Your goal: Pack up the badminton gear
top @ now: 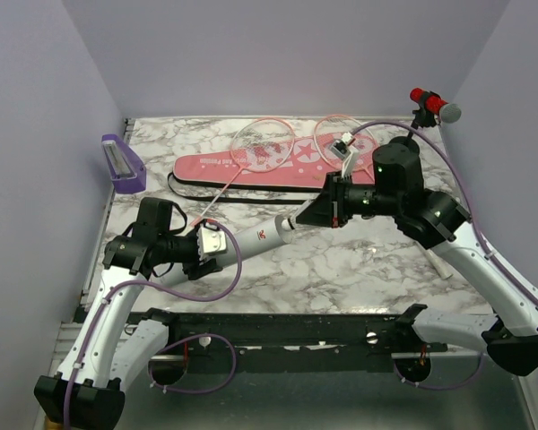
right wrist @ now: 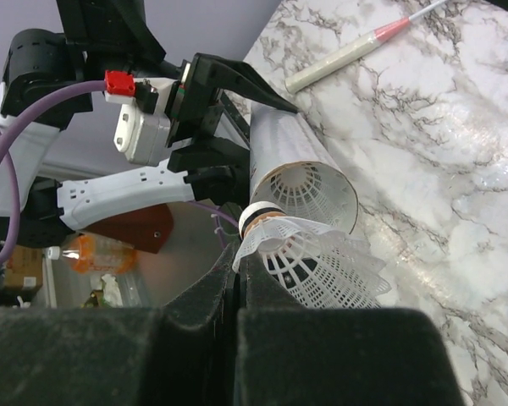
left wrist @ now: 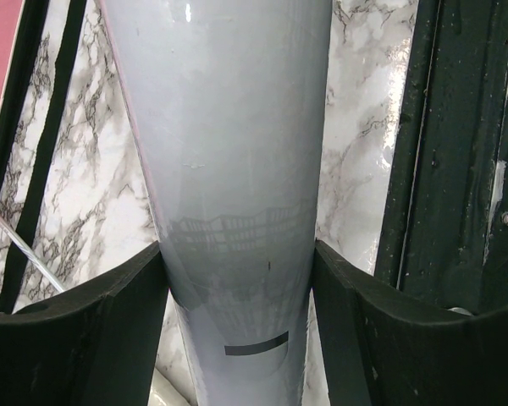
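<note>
The long white tube (top: 264, 233) lies slanted above the marble table. My left gripper (top: 217, 244) is shut on its near end; in the left wrist view the tube (left wrist: 229, 152) fills the gap between both fingers (left wrist: 76, 330). My right gripper (top: 325, 210) is shut on a white shuttlecock (right wrist: 322, 262), pinching its skirt edge at the tube's open mouth (right wrist: 309, 190), where another shuttlecock sits inside. Two pink rackets (top: 267, 145) lie on the pink-and-black bag (top: 251, 167) at the back.
A purple box (top: 123, 163) stands at the back left. A red-and-grey microphone (top: 435, 103) stands at the back right corner. A white racket handle (right wrist: 343, 57) lies on the marble beyond the tube. The bag's black strap (left wrist: 34, 169) runs beside the tube.
</note>
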Available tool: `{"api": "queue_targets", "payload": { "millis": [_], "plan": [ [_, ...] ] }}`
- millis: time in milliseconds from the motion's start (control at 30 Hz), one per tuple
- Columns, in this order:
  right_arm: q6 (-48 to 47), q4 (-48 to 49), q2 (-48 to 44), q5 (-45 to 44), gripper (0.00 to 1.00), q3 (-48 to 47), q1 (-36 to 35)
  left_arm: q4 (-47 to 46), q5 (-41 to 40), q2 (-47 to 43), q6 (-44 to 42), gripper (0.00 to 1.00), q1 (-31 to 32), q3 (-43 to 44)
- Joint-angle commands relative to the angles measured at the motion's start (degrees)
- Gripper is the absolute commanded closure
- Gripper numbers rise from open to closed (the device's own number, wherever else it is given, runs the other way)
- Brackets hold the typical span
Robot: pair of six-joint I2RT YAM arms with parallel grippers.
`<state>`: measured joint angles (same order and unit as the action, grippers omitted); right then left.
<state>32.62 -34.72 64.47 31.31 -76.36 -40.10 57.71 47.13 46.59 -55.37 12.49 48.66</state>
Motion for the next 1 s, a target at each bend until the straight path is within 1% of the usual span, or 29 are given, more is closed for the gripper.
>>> {"api": "queue_targets", "payload": {
  "millis": [0,400,667,700,733,800,833,900,967],
  "plan": [
    [1.0,-0.1,1.2,-1.6,0.92,-1.0,-1.6,-1.1,0.9,-0.4,0.2,0.3,0.2,0.5],
    [0.2,0.8,3.9,-6.2,0.93,0.6,-4.2,0.4,1.9,-1.2,0.4,0.3,0.4,1.5],
    [1.6,5.3,6.6,-8.4,0.92,2.8,-8.9,1.0,2.4,-1.7,0.9,0.3,0.6,2.6],
    [1.7,5.5,6.8,-8.6,0.9,3.1,-9.2,1.0,2.6,-1.8,0.9,0.3,0.7,2.6],
    [1.8,6.1,6.7,-8.7,0.86,3.4,-9.4,1.1,2.7,-1.9,0.9,0.3,0.7,2.5],
    [2.4,6.8,6.3,-9.2,0.72,4.0,-9.5,1.3,2.9,-2.1,0.9,0.3,0.7,2.5],
    [2.7,7.0,5.8,-9.7,0.62,4.2,-9.5,1.4,2.9,-2.3,0.9,0.3,0.8,2.5],
    [3.3,7.6,4.8,-10.3,0.49,4.4,-9.5,1.5,3.1,-2.5,0.8,0.3,0.8,2.5],
    [3.7,7.7,3.6,-10.5,0.43,4.0,-9.5,1.8,3.1,-2.7,0.6,0.3,0.8,2.4]
  ]
}}
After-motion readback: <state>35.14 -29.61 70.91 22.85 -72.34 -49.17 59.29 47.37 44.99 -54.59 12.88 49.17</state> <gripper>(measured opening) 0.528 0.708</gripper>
